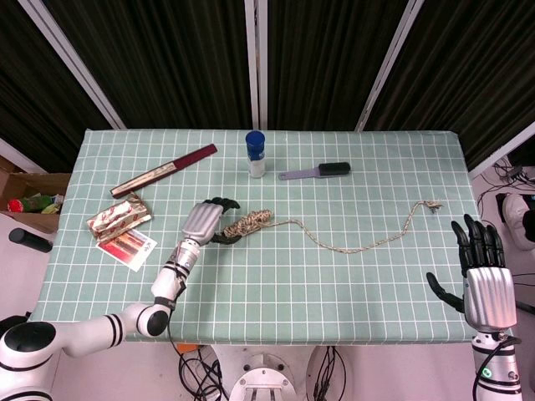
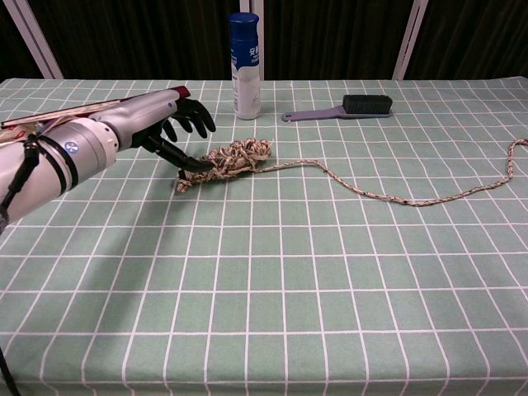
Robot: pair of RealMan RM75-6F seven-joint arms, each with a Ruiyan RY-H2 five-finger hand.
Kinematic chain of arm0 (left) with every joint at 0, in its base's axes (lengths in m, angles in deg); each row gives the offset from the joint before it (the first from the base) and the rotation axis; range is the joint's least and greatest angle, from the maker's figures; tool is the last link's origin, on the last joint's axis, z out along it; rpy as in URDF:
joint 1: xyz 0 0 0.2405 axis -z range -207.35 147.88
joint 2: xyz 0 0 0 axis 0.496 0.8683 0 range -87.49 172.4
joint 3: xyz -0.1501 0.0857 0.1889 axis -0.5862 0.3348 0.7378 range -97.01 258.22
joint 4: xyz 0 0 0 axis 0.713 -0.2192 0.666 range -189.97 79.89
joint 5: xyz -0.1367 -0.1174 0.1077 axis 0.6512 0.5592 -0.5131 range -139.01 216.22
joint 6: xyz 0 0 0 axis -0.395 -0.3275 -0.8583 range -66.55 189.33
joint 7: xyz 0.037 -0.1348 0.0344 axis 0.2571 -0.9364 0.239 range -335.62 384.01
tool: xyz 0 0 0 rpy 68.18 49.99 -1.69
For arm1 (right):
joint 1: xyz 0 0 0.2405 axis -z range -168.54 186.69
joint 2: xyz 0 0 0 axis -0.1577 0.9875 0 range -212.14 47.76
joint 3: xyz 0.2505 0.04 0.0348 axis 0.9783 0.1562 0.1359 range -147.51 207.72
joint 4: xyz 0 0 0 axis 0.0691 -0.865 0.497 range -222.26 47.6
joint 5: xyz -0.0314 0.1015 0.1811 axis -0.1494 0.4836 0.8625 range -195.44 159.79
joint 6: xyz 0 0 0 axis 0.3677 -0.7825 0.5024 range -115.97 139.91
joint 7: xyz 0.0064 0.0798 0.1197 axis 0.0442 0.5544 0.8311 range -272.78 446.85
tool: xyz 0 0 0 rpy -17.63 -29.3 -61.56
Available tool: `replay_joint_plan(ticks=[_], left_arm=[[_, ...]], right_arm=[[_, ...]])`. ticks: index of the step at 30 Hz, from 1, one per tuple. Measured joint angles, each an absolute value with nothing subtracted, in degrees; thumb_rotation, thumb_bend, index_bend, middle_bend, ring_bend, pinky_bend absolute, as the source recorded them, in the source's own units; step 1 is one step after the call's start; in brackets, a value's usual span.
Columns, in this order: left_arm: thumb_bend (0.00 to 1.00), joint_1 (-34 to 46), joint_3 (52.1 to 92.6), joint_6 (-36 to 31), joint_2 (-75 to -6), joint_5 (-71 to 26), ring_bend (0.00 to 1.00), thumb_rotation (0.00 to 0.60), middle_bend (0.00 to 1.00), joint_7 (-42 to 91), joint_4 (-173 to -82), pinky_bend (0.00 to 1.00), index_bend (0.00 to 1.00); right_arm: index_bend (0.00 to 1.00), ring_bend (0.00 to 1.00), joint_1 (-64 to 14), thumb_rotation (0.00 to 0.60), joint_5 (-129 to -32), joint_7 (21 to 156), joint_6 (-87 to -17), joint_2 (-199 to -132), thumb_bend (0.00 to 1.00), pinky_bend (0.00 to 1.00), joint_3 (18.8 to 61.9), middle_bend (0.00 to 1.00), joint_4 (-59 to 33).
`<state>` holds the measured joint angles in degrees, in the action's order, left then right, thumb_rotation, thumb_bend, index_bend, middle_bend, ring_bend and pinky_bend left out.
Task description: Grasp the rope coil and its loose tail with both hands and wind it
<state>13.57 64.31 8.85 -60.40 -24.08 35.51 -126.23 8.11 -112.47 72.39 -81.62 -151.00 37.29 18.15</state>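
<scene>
Your left hand [image 1: 203,222] is a little left of the middle of the head view, at the left end of the rope coil [image 1: 249,222]. Its dark fingers [image 2: 188,116] are spread above the coil, and in the chest view one lower fingertip touches the coil's near-left end. The fingers are not closed around the coil, so this hand is released and holds nothing.

Your right hand [image 1: 481,271] is in the lower right of the head view, at the right edge of the table [image 1: 276,259]. It stands upright with the fingers apart and holds nothing. The chest view does not show it.

The rope coil lies on the green checked cloth near the middle of the table, slightly left, as a short tight bundle tilted up to the right. Its loose tail [image 1: 368,242] runs from the coil's right end toward the right, curves up, and ends in the right part of the head view, well apart from your right hand.

Behind the coil, near the top middle, a blue-capped bottle [image 1: 256,154] stands upright. A brush [image 1: 316,172] with a purple handle lies just right of it. In the upper left lies a closed folding fan [image 1: 165,170], and below it a snack packet [image 1: 119,217] on a printed card [image 1: 128,246].
</scene>
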Motion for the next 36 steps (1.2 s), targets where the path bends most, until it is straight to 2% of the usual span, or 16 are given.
replay_joint_plan(ticks=[5,16,31,34,36], left_arm=[[0.18,14.8,64.0,9.1,-61.3,-23.0,0.24,0.463,0.30,37.1,-125.6,0.33,0.29],[0.20,17.6,63.2,9.2,-63.7,-18.3,0.33,0.462,0.44,44.3,-123.5,0.45,0.35],[0.23,19.9,64.0,9.8,-65.3,-11.6,0.40,0.461,0.48,52.1,-121.8,0.52,0.41],[0.26,19.9,64.0,10.0,-65.3,-11.6,0.42,0.492,0.50,51.4,-121.8,0.54,0.43],[0.29,19.9,63.9,9.9,-65.3,-12.0,0.44,0.551,0.52,50.3,-121.8,0.56,0.45]], right_arm=[[0.00,0.00,7.8,0.600,-112.0,72.9,-81.2,-151.5,0.18,0.00,37.1,0.00,17.1],[0.00,0.00,7.8,0.600,-111.2,75.1,-81.9,-151.6,0.18,0.00,37.2,0.00,15.7],[0.00,0.00,8.0,0.600,-110.4,76.7,-82.3,-152.2,0.18,0.00,36.7,0.00,14.0],[0.00,0.00,8.0,0.600,-110.2,76.9,-82.3,-152.3,0.18,0.00,36.6,0.00,13.8],[0.00,0.00,8.0,0.600,-110.2,77.0,-82.4,-152.3,0.18,0.00,36.6,0.00,13.8]])
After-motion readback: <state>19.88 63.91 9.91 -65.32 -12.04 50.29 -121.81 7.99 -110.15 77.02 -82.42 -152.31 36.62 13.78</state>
